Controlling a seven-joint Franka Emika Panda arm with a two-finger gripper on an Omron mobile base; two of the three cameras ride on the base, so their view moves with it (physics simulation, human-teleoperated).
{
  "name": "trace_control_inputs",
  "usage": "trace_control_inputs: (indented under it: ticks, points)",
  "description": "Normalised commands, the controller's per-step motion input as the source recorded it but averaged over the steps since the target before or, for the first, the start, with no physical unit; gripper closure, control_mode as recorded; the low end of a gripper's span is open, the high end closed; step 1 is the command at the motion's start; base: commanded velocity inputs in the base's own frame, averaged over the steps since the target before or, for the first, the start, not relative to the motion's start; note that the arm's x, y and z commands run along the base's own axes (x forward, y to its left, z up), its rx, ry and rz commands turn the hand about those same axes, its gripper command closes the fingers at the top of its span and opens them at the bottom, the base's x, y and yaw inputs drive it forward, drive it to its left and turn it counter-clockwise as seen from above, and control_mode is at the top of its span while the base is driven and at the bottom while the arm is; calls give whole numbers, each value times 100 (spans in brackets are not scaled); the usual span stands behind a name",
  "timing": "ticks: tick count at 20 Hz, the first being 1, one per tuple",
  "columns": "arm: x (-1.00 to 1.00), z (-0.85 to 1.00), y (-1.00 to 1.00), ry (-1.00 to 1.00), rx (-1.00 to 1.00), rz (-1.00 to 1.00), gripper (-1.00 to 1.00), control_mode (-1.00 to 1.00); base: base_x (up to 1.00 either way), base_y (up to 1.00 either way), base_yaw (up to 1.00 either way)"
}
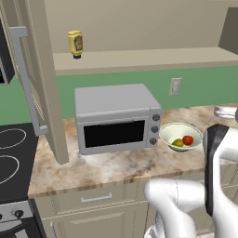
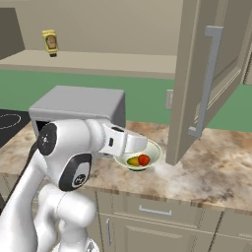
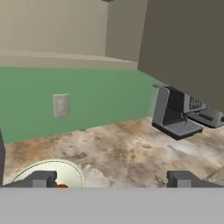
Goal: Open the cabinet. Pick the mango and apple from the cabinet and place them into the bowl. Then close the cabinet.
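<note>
With mango [image 1: 177, 142] and apple [image 1: 188, 140] in the bowl [image 1: 168, 130] at frame centre-right and the claw [image 3: 112, 178] open and empty, the stiff, light-swinging cabinet door [image 2: 189, 74] at upper right is likely best pushed shut near its long bar handle [image 2: 206, 81].

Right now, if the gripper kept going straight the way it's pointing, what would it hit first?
Probably the counter just past the bowl. The open gripper looks forward and slightly down over bare marble, with the green wall beyond it. The coffee machine sits off to one side. Depth is hard to judge.
</note>
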Motion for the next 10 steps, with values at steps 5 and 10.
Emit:
trace_control_inputs:
  ticks: [5, 10]
  points:
    - [-59, 43, 0, -19, 0, 0, -100, -100, 0, 0, 0]
    - [-60, 71, 0, -13, 0, 0, -100, -100, 0, 0, 0]
